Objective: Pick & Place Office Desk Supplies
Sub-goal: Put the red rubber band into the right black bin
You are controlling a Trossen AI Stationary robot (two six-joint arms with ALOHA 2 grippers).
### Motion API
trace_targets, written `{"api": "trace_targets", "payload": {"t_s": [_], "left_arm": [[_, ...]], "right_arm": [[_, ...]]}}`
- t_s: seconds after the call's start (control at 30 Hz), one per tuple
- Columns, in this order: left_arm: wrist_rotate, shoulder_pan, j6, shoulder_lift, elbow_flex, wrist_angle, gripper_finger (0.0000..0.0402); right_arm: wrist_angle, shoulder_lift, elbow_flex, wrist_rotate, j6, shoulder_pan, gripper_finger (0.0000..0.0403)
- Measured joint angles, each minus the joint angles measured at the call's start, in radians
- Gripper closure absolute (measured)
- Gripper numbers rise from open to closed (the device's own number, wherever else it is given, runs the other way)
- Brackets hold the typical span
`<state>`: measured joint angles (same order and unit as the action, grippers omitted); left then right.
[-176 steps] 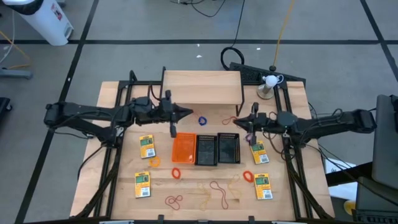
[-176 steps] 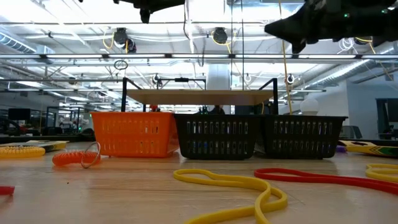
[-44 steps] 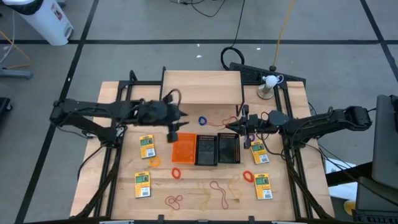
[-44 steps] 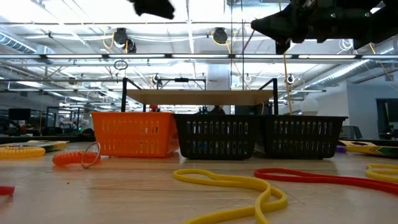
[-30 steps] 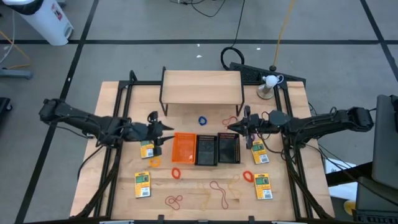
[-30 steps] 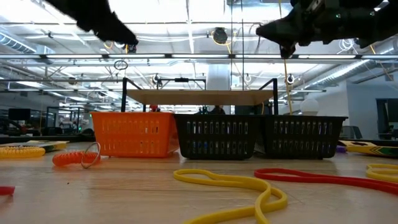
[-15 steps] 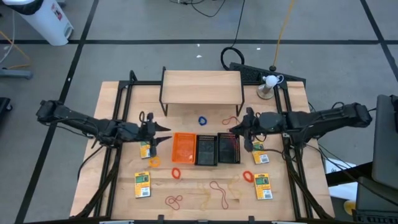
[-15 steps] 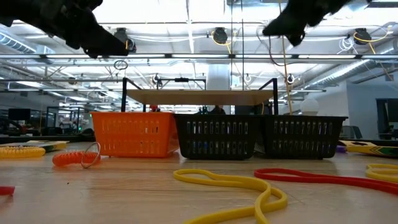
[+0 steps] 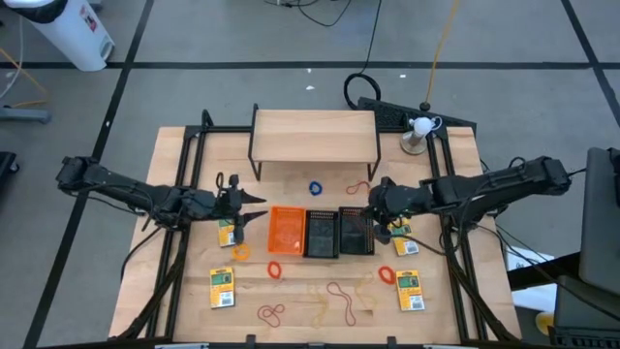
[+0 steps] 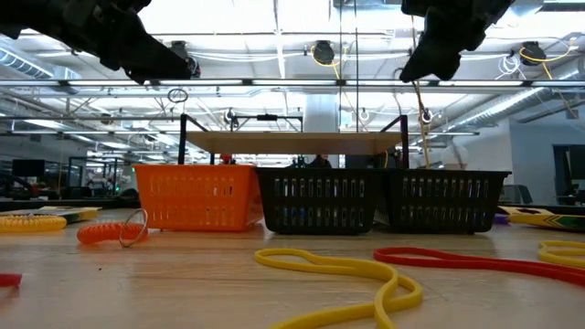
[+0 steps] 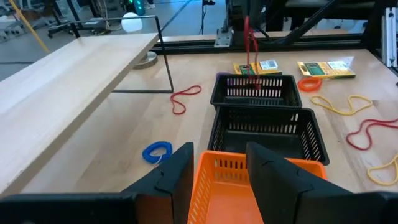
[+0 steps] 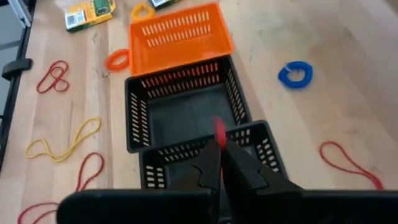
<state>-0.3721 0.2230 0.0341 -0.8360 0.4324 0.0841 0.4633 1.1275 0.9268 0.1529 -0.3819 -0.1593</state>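
Three mesh bins stand in a row mid-table: an orange bin (image 9: 286, 231) and two black bins (image 9: 321, 233) (image 9: 356, 231). My right gripper (image 9: 374, 211) slants down over the right black bin, shut on a red rubber band (image 11: 249, 43). My left gripper (image 9: 254, 206) hovers open just left of the orange bin (image 11: 217, 186), nothing between its fingers. Yellow-and-green packs (image 9: 229, 229) (image 9: 222, 287) (image 9: 403, 238) (image 9: 410, 291) lie flat on either side. A blue band (image 9: 315, 188) and a red loop (image 9: 358, 187) lie behind the bins. My right gripper pinches the red rubber band between its two fingertips, a short red end (image 12: 220, 132) showing at the tips. The fingers slant down from the table's right side. The band hangs slack below them (image 11: 250, 59), over the right black bin and off the table.
A light wooden shelf (image 9: 315, 136) on black legs stands at the far edge. Loose yellow, red and orange bands (image 9: 334, 296) (image 9: 274, 269) lie on the near half of the table. A white lamp (image 9: 419, 126) sits at the far right corner.
My right gripper has tipped from nearly level to slanting down and shifted over the right black bin, still shut on the red band. My left gripper came down beside the orange bin and opened partway, then kept still.
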Motion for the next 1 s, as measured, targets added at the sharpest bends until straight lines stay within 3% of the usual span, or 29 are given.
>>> {"api": "trace_targets", "payload": {"t_s": [0.6, 0.73, 1.0], "left_arm": [[-0.006, -0.003, 0.044, 0.000, 0.000, 0.003, 0.0252], [-0.005, -0.003, 0.055, 0.000, 0.000, 0.003, 0.0252], [-0.005, -0.003, 0.081, 0.000, 0.000, 0.003, 0.0252]], "right_arm": [[0.005, 0.054, -0.001, -0.027, -0.004, 0.000, 0.0402], [0.003, 0.071, -0.031, -0.079, -0.008, 0.000, 0.0402], [-0.043, 0.114, -0.079, -0.078, -0.025, 0.001, 0.0402]]}}
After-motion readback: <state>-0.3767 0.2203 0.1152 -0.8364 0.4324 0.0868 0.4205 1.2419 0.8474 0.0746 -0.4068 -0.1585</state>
